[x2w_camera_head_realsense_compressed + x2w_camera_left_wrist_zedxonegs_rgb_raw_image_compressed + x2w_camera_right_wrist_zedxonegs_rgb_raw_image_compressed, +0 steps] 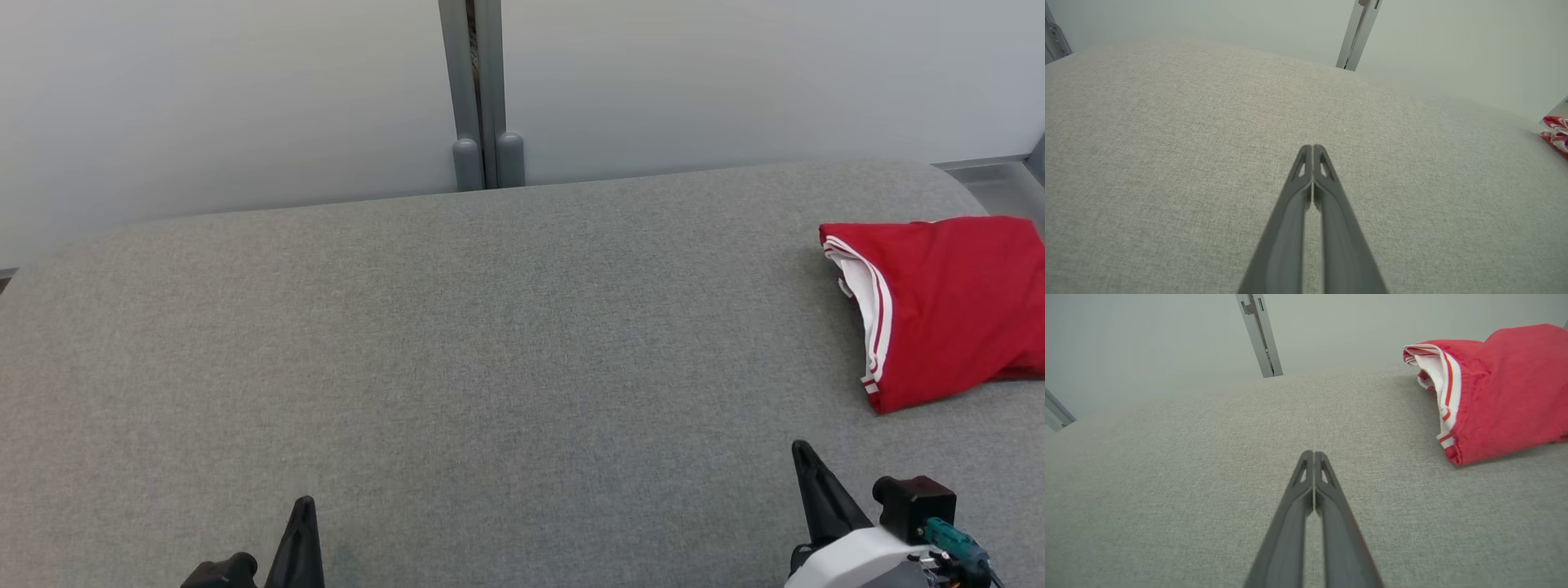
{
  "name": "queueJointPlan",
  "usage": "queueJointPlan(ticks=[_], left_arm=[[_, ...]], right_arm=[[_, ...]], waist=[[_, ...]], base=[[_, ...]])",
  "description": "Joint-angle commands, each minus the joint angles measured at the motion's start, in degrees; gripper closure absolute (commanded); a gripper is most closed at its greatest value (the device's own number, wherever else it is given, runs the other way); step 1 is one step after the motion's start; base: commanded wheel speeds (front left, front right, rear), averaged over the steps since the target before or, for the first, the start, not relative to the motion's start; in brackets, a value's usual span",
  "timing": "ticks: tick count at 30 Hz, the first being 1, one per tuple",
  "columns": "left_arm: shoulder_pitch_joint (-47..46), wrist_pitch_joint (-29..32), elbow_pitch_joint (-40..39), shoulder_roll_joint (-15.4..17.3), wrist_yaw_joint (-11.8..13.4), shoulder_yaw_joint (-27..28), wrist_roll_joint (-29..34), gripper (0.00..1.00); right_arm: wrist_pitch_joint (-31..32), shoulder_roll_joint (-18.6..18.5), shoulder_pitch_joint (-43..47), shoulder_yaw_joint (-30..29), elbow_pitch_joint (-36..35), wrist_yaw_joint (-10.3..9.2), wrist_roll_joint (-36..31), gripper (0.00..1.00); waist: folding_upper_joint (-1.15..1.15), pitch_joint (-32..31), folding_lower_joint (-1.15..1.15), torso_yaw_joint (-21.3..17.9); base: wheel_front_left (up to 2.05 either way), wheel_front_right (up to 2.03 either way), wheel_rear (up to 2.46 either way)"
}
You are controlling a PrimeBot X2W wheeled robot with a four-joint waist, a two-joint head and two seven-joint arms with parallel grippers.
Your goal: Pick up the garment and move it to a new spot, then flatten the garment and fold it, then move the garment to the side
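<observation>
Lying folded at the table's (490, 343) right edge, toward its far right corner, the red garment (947, 310) is seen as a compact bundle, its white, red-striped trim turned toward the table's middle. That placement is judged to fit the task's last step: the cloth appears already folded and set to the side.

Nothing is held by either arm. The left gripper (300, 523) is parked at the near edge toward the left corner. The right gripper (802, 454) is parked at the near edge toward the right corner, close to the garment but not touching it. On both, the 2 dark fingers are pressed together tip to tip on nothing, a pose read as idle, with no grasp being prepared.

In the head view the whole layout is given: both grippers along the near edge, the bundle running past the picture's right margin, and a grey post (482, 98) behind the far edge. In the right wrist view, detail lost from above is supplied: the stacked layers at the bundle's open end and its slight rise off the table. In the left wrist view, a small red-and-white scrap of the garment is caught at the right margin, and the closed tips are shown over bare table.
</observation>
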Motion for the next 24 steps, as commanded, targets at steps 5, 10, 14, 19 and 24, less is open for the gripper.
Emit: queueJointPlan(ticks=[5, 10, 14, 19, 24], left_arm=[[-1.0, 1.7, -0.7, 0.0, -0.4, 1.1, -5.5, 1.00], [-1.8, 3.1, -1.0, 0.0, -0.7, 2.0, -10.2, 1.00], [-2.5, 4.2, -1.2, 0.1, -0.9, 2.7, -13.7, 1.00], [-3.3, 5.7, -1.5, 0.1, -1.2, 3.6, -18.6, 1.00], [-4.0, 6.8, -1.8, 0.1, -1.4, 4.3, -22.4, 1.00]], right_arm=[[1.7, -0.1, -0.9, -0.7, -0.7, 0.00, 6.1, 1.00], [3.1, -0.1, -1.2, -1.2, -1.3, -0.01, 11.4, 1.00], [4.1, -0.2, -1.4, -1.5, -1.6, -0.01, 15.3, 1.00], [5.6, -0.2, -1.8, -2.0, -2.1, -0.01, 20.7, 1.00], [6.7, -0.3, -2.1, -2.4, -2.5, -0.02, 24.9, 1.00]], waist=[[0.00, 0.1, 0.00, 0.0], [0.00, 0.2, 0.00, 0.0], [0.00, 0.2, 0.00, 0.0], [0.00, 0.3, 0.00, 0.0], [0.00, 0.4, 0.00, 0.0]], base=[[0.00, 0.00, 0.00], [0.00, 0.00, 0.00], [0.00, 0.00, 0.00], [0.00, 0.00, 0.00], [0.00, 0.00, 0.00]])
